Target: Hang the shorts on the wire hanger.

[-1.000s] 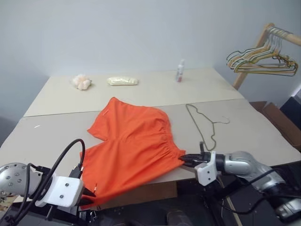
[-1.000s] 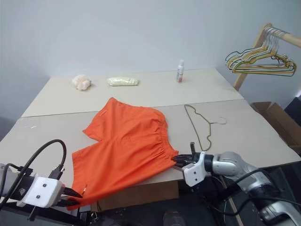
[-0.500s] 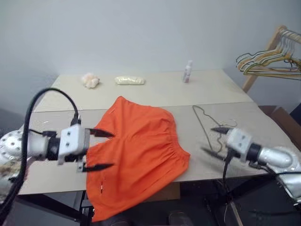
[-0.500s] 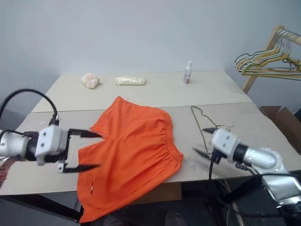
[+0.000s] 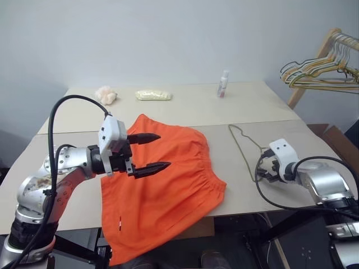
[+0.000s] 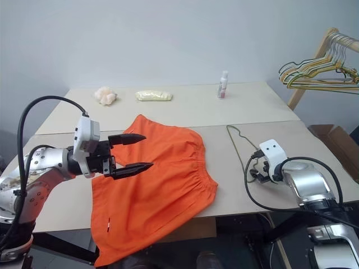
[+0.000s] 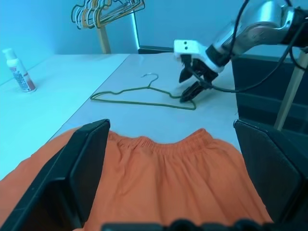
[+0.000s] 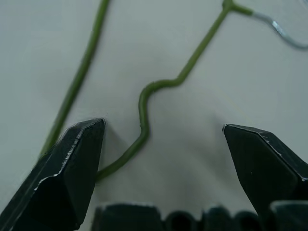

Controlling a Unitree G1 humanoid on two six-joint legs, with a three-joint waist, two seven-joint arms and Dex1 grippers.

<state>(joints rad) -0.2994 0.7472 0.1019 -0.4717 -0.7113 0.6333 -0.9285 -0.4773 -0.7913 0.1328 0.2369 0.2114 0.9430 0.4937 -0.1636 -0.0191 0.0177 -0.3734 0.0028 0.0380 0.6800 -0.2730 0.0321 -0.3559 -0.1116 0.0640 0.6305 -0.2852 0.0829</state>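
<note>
Left eye view has the left gripper (image 5: 150,151) hanging just above the shorts (image 5: 168,185), fingers spread wide with nothing between them, tips aimed toward the waistband side. Those shorts lie flat on the table (image 5: 185,109) right under it, one leg drooping over the near edge. Over by the right gripper (image 7: 191,83), the wire hanger (image 7: 144,98) lies flat on the table, well apart from the shorts. Right wrist view shows its fingers (image 8: 72,168) parted too, straddling a bent bit of the wire without pinching it.
</note>
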